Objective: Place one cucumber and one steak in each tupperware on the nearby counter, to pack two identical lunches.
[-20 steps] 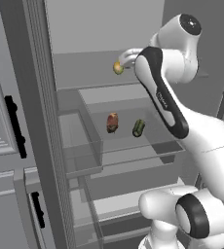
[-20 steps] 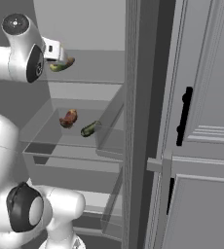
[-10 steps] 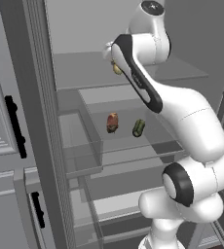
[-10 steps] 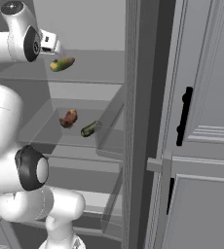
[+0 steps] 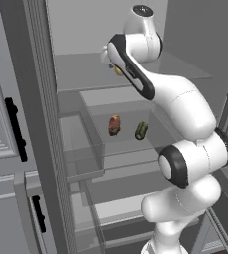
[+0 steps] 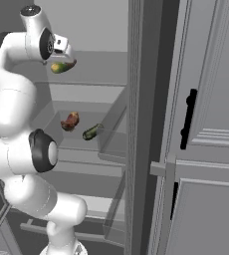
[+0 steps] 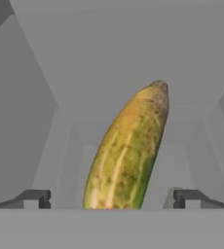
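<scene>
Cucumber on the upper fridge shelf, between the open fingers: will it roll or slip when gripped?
Probably apt to roll: the cucumber is long, rounded and tapered, lying on a flat shelf. Its skin looks smooth, so it may slip if pinched near the narrow tip. It looks stiff, not floppy. The gripper stands open on either side of its thick end, likely the safer grasp.

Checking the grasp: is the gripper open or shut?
Open: the gripper fingertips stand wide apart either side of the cucumber, not touching it.
</scene>
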